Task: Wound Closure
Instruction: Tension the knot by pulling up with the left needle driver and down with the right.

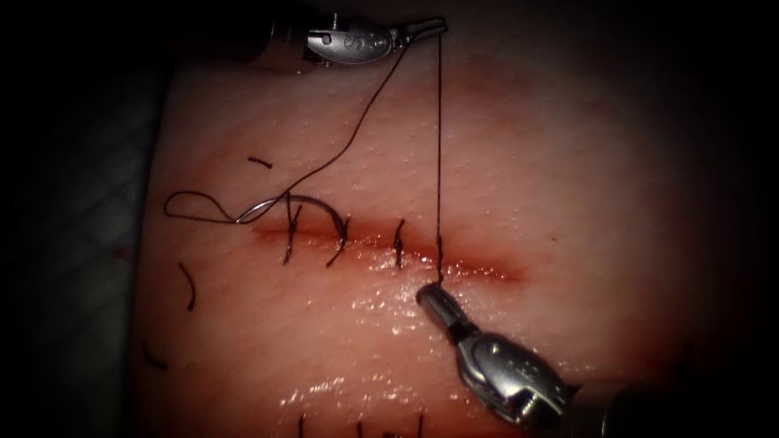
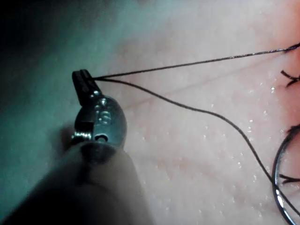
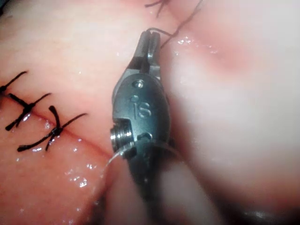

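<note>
- Left tool point(image 1: 434, 27): lies at the far edge of the tissue point(image 1: 568, 178), beyond the cut. Its jaws are closed on the thread point(image 1: 439, 138). In the left wrist view the same tool point(image 2: 83, 77) pinches the thread point(image 2: 187, 63) at its tip, and two strands leave the tip.
- Right tool point(image 1: 430, 296): comes in from the lower right. Its tip rests on the near side of the cut point(image 1: 389, 243), at the foot of the taut strand. The jaws are closed on the thread there. In the right wrist view the tool point(image 3: 149, 40) shows a short piece of thread point(image 3: 157, 32) curling out of its closed tip.
- Thread: one strand runs straight and taut from the left tool down to the cut near the right tool. The second strand hangs slack from the left tool and curves down and left toward the needle point(image 1: 300, 203).
- Needle: held by neither tool. It lies on the tissue at the left end of the cut, arched across the leftmost stitches point(image 1: 341, 235). One end lies left of the cut beside a slack loop of thread. Whether the other end enters the tissue cannot be told. Part of its curve point(image 2: 279, 178) shows in the left wrist view.
- Cut: runs left to right, crossed by dark stitches, with red fluid point(image 1: 479, 272) along its right part.
- Cut ends of thread point(image 1: 188, 288): lie loose on the tissue left of the cut.
</note>
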